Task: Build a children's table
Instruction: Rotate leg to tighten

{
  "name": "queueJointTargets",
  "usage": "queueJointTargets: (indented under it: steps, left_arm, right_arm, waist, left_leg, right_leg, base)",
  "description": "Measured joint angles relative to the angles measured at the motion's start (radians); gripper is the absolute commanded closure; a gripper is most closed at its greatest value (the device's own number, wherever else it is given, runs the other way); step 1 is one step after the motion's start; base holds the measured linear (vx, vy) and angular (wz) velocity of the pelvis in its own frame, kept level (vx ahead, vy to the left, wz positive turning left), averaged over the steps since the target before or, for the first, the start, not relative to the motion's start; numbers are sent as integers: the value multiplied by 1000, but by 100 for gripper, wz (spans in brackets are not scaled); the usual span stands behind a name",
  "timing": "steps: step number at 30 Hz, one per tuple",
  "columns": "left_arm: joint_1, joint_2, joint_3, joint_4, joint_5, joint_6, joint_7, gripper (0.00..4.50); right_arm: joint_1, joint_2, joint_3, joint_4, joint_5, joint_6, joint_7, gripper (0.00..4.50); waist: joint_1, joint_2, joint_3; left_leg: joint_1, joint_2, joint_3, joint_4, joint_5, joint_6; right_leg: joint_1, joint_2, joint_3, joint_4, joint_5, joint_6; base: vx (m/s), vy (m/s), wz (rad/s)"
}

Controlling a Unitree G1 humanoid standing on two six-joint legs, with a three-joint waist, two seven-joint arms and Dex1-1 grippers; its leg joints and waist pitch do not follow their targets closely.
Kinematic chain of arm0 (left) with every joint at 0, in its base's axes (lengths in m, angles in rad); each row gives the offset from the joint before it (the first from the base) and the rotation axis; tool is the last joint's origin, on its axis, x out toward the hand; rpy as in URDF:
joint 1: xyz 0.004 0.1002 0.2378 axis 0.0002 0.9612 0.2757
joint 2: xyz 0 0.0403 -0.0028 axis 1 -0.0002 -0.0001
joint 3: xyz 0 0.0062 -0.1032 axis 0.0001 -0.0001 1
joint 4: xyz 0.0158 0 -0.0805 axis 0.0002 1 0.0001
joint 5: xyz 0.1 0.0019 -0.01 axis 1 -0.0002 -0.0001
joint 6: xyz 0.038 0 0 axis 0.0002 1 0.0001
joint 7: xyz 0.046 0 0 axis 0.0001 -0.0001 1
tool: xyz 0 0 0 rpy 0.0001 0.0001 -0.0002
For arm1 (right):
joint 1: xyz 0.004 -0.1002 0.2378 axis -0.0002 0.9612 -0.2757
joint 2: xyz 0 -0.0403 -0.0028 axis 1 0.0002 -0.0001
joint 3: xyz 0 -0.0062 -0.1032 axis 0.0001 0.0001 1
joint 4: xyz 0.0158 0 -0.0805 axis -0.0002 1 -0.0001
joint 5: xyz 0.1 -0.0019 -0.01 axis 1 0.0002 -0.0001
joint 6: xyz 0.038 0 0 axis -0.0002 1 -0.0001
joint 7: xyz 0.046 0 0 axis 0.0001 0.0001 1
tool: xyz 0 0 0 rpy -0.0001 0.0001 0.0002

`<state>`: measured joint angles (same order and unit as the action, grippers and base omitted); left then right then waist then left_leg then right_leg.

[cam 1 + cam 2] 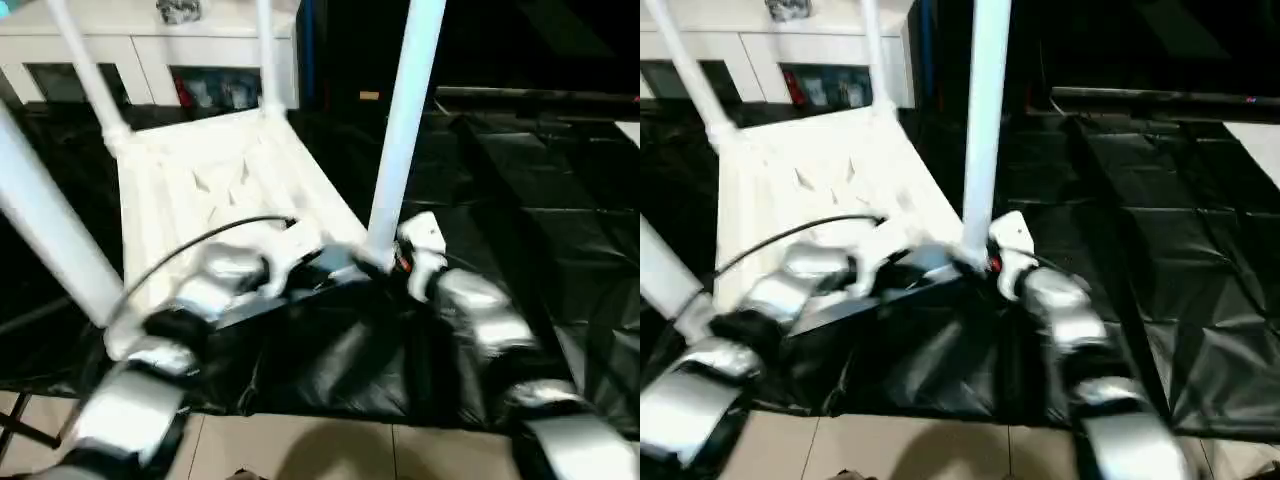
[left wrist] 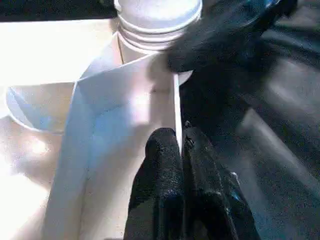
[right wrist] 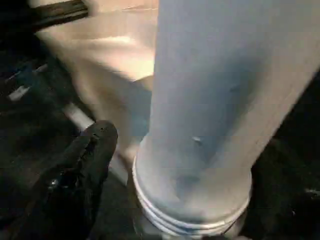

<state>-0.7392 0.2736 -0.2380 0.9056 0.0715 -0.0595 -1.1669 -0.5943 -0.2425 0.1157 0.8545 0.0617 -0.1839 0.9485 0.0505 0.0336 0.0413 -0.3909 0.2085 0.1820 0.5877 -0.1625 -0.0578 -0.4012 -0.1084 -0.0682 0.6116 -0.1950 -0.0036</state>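
Left wrist view, left claw point(image 2: 181, 150) pinching tabletop point(image 2: 130, 100)

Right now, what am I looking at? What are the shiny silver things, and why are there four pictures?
The silver things are a robot's two arms. Two pictures come from cameras in its head, looking down over those arms. The other two come from cameras on its wrists, looking along its black fingers.

The robot is building a children's table. The white tabletop lies upside down on black plastic sheeting, with white legs sticking up from its corners.

The left gripper is shut on the tabletop's thin edge, pinching it. The right gripper's finger is right beside the nearest leg; whether it touches is unclear.
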Motion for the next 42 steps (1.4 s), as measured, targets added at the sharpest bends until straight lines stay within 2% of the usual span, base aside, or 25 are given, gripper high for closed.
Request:
queueJointTargets:
  steps: [5,9,17,24,29,33,36,39,40,42]
  left_arm:
    - [11,35,-11,-7,-7,-29,-114,450]
    - [21,65,-18,-19,-16,-44,-177,450]
    - [21,83,-23,-19,-18,-56,-225,450]
    - [21,78,-22,-18,-17,-56,-221,450]
    - [-3,29,-11,5,18,-23,-38,450]
    - [-26,-63,7,14,42,71,163,450]
    - [-36,-109,8,14,51,109,256,450]
    - [-38,-129,9,14,62,119,292,450]
    - [-38,-132,8,13,63,120,298,450]
    - [-38,-135,8,12,63,121,304,450]
  right_arm:
    - [4,-22,22,-12,6,-4,145,66]
    - [3,-32,49,-21,7,-5,224,106]
    - [-2,-45,68,-28,11,-3,292,172]
    - [2,-31,59,-41,21,29,294,181]
    - [8,20,-1,-17,6,54,43,181]
    - [-7,101,-78,34,-11,69,-307,182]
    - [-40,134,-97,66,-18,94,-468,182]
    - [-45,157,-109,71,-25,93,-552,182]
    - [-45,160,-109,71,-26,90,-564,147]
    - [-45,166,-110,72,-31,82,-586,112]
  waist:
    - [9,-2,1]
    - [9,-3,1]
    - [11,-6,2]
    - [12,-7,3]
    - [5,-9,2]
    - [-18,-12,1]
    - [-26,-11,0]
    - [-26,-10,-1]
    - [-26,-9,-1]
    - [-26,-8,-2]
  left_leg:
    - [0,0,2,2,-2,-4]
    - [0,0,2,2,-2,-4]
    - [0,0,3,1,-3,-4]
    - [1,0,3,1,-2,-4]
    - [5,0,3,2,-2,-4]
    - [7,-2,3,2,-2,-5]
    - [7,-2,4,1,-2,-4]
    - [8,-2,4,-1,-2,-5]
    - [8,-2,4,-2,-2,-5]
    - [7,-2,4,-2,-2,-5]
  right_leg:
    - [0,-1,2,0,0,0]
    - [0,-1,3,1,0,0]
    - [0,-1,3,0,0,0]
    - [0,-1,3,0,0,0]
    - [2,-1,6,2,1,-1]
    - [2,-1,9,0,1,0]
    - [2,-1,9,-1,1,0]
    - [2,-1,9,-1,1,0]
    - [2,-1,8,-1,1,0]
    - [1,-1,8,-1,1,0]
  base:
    - [0,0,0]
    - [0,0,0]
    - [0,0,0]
    - [0,0,0]
    - [0,0,0]
    - [0,0,0]
    - [0,0,0]
    - [0,0,0]
    - [0,0,0]
    - [0,0,0]
